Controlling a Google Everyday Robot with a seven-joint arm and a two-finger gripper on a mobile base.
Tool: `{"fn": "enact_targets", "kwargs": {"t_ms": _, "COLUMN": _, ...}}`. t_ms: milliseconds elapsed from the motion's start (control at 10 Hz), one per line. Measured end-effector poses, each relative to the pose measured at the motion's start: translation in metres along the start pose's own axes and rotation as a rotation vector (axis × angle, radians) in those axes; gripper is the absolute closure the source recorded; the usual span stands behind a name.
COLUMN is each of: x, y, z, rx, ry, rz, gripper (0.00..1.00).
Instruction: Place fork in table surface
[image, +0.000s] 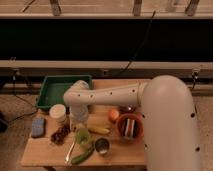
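gripper (79, 119) hangs mid-table, can't tell if open or clamped | fork (70, 150) lies by front edge beside cucumber (83, 155) | risk imo: a low arm sweep knocks it off the table surface (42, 150)

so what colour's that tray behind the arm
The rectangular plastic tray is green, clearest in the camera view; the end effector hangs in front of it.

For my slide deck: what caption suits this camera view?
The robot's pincer hangs over the wooden table, near the fork lying beside the cucumber.
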Motion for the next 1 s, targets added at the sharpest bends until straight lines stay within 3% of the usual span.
{"fn": "enact_targets", "kwargs": {"t_ms": 1000, "x": -0.003, "y": -0.016, "z": 0.019, "rx": -0.015, "ry": -0.016, "rz": -0.028, "gripper": 0.44}}
